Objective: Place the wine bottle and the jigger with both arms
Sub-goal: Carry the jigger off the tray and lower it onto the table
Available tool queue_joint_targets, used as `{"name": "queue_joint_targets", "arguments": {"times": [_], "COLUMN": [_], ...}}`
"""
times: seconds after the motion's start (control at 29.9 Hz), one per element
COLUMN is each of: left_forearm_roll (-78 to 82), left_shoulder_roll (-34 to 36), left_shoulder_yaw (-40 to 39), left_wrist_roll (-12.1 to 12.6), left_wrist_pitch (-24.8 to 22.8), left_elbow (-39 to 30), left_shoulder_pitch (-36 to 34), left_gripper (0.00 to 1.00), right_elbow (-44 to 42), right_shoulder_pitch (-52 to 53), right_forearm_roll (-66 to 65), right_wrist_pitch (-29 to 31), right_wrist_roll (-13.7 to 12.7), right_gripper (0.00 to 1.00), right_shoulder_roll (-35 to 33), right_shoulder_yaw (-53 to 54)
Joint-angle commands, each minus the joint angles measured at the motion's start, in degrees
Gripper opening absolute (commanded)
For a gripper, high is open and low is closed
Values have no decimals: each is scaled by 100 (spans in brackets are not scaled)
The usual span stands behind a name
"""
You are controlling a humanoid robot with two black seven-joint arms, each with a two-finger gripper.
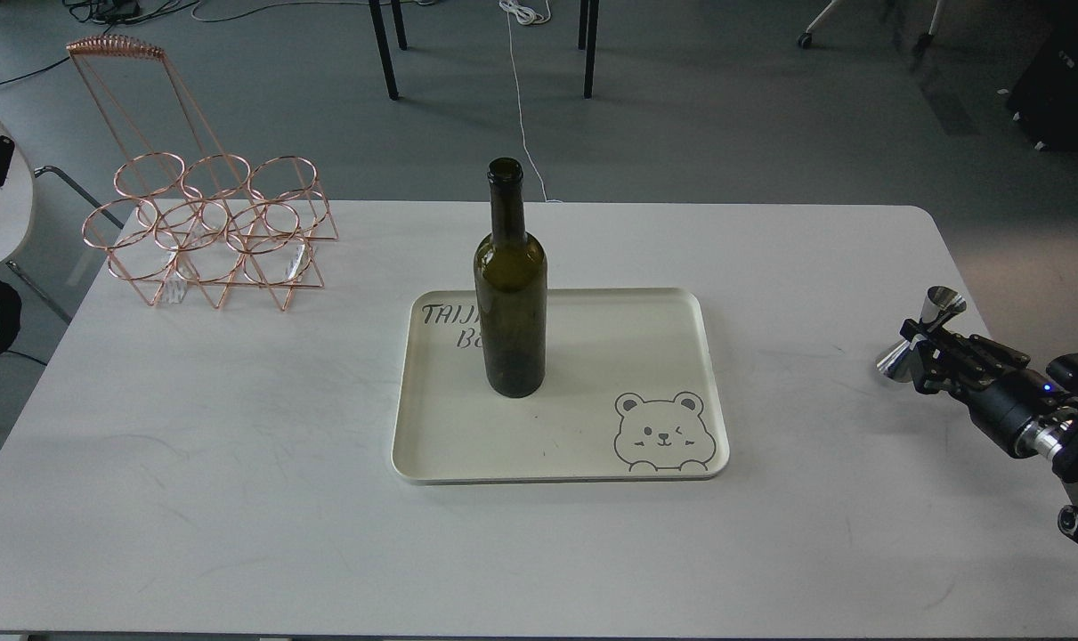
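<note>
Wine bottle (510, 294) upright on cream tray (672, 392), left half, mid white table (236, 499). Copper wire rack (209, 231) far left, bottle-free. Right gripper (919, 343) clenched around jigger (923, 331), tilted, near table's right edge. Left gripper out of sight. Grey floor beyond.

Even, soft daylight, sharp focus throughout; faint shadows fall rightward on the tray (681, 312), no glare.

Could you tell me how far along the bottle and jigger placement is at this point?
Done: the wine bottle stands upright on the cream tray. In hand: the right gripper holds the jigger at its waist, tilted, near the table's right edge. Left: setting the jigger down, probably on the tray. The left gripper is out of view.
</note>
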Motion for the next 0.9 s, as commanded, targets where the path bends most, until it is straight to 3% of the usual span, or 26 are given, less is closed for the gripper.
{"name": "queue_joint_targets", "arguments": {"times": [0.0, 0.27, 0.4, 0.77, 0.87], "left_forearm_roll": [0, 0, 0, 0, 0], "left_shoulder_roll": [-6, -14, -6, -6, -6], "left_shoulder_yaw": [1, 9, 10, 1, 1], "left_wrist_roll": [0, 0, 0, 0, 0], "left_wrist_pitch": [0, 0, 0, 0, 0], "left_elbow": [5, 5, 5, -4, -4], "left_shoulder_pitch": [0, 9, 9, 0, 0], "left_gripper": [98, 98, 98, 98, 98], "right_elbow": [120, 191, 191, 209, 217], "right_shoulder_pitch": [36, 27, 53, 27, 18], "right_forearm_roll": [-1, -10, -10, -19, -10], "right_wrist_pitch": [0, 0, 0, 0, 0], "right_wrist_roll": [0, 0, 0, 0, 0], "right_gripper": [4, 11, 23, 27, 34], "right_shoulder_roll": [33, 33, 50, 59, 59], "right_shoulder_yaw": [-7, -25, -25, -25, -25]}}
